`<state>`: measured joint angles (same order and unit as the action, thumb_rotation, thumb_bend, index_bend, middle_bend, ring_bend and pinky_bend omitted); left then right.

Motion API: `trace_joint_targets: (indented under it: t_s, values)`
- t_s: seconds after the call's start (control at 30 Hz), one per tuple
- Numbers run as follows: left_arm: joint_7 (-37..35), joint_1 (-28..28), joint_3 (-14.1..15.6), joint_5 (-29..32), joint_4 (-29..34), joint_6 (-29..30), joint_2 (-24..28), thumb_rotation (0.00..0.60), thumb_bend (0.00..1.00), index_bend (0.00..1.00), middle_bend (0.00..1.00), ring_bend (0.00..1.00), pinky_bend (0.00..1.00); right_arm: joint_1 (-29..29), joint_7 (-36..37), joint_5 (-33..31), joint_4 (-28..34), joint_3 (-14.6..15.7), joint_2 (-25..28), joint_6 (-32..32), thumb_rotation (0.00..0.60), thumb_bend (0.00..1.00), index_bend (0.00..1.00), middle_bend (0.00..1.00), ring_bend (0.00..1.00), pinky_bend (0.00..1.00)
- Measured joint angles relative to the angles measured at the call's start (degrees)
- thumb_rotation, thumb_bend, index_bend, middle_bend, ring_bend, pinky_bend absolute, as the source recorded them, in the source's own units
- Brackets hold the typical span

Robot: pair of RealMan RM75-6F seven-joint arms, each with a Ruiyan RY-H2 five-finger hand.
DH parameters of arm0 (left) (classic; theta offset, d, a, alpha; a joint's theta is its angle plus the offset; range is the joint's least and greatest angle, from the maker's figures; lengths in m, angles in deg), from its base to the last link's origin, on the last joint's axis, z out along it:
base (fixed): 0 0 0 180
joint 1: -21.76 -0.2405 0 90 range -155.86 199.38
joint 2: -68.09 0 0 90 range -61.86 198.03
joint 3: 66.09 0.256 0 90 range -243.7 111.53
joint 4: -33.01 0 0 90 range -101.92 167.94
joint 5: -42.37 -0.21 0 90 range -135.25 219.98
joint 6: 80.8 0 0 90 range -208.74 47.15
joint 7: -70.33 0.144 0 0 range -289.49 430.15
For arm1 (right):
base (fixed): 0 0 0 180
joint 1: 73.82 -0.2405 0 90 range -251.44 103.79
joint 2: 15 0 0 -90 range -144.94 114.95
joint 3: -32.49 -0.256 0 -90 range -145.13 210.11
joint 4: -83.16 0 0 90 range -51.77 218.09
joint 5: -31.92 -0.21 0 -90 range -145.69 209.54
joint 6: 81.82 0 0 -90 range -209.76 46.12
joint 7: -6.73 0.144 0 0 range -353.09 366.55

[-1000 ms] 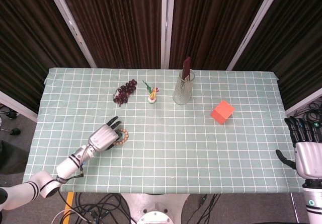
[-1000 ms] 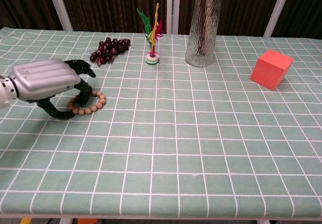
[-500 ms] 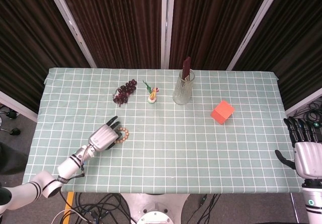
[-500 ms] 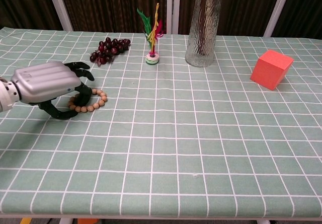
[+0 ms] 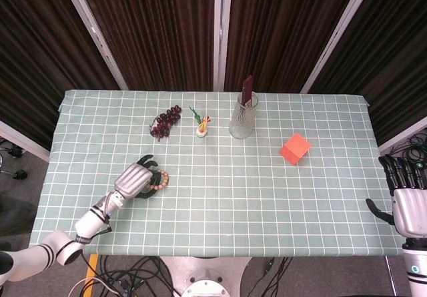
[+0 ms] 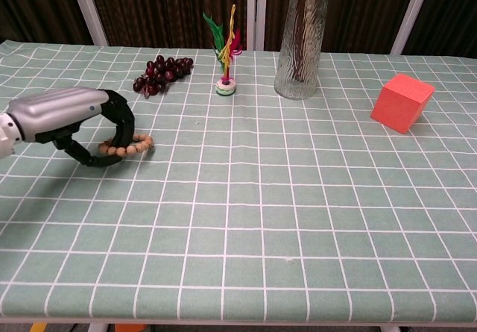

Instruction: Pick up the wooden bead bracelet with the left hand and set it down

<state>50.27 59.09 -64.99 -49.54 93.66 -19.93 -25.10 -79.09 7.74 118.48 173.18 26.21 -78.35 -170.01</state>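
In left hand point(image 6: 71, 119) | bracelet point(image 6: 128, 148): tan wooden beads, flattened loop

No text, label, brand, number or sign can be read in either view.

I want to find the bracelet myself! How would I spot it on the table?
Look at the green checked tablecloth, near its left side, where the silver left hand curls its black fingers down. The wooden bead bracelet is held between them: a ring of tan beads, paler than the dark grapes behind.
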Motion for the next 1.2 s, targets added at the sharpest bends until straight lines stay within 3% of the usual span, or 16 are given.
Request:
trace_joint_targets:
  t_s: [0.33, 0.63, 0.77, 0.87, 1.0, 1.2]
  values:
    - [-43.60, -0.55, -1.28, 1.97, 5.17, 0.15, 3.40, 0.600, 0.50, 0.60, 0.60, 0.23, 0.14, 0.32, 0.32, 0.74, 0.12, -0.06, -0.01, -1.19, 0.600, 0.11, 0.00, 0.06, 0.00, 0.00]
    - [-81.29, 1.12, 0.12, 0.25, 12.77, -2.48, 8.81, 0.596, 0.51, 0.59, 0.60, 0.23, 0.14, 0.68, 0.10, 1.15, 0.64, -0.13, 0.39, -2.11, 0.600, 0.11, 0.00, 0.06, 0.00, 0.00]
    - [-93.65, 2.81, 1.72, -2.22, 16.29, -3.21, 11.64, 0.485, 0.51, 0.58, 0.59, 0.23, 0.14, 0.87, 0.28, 1.30, 0.67, -0.21, 0.50, -2.60, 0.600, 0.11, 0.00, 0.06, 0.00, 0.00]
    - [-97.60, 4.03, 2.86, -4.40, 18.04, -3.05, 13.19, 0.446, 0.51, 0.57, 0.59, 0.23, 0.13, 1.00, 0.40, 1.37, 0.66, -0.22, 0.59, -2.80, 0.600, 0.11, 0.00, 0.06, 0.00, 0.00]
    - [-97.74, 4.61, 3.18, -3.99, 19.15, -2.59, 13.43, 0.381, 0.50, 0.56, 0.58, 0.23, 0.13, 1.15, 0.79, 1.31, 0.52, -0.23, 0.61, -2.94, 0.600, 0.11, 0.00, 0.06, 0.00, 0.00]
    - [-97.52, 4.80, 2.55, -1.13, 21.19, -2.67, 13.25, 0.385, 0.49, 0.57, 0.59, 0.23, 0.13, 1.41, 1.23, 1.19, 0.23, -0.25, 0.68, -3.19, 0.600, 0.11, 0.00, 0.06, 0.00, 0.00]
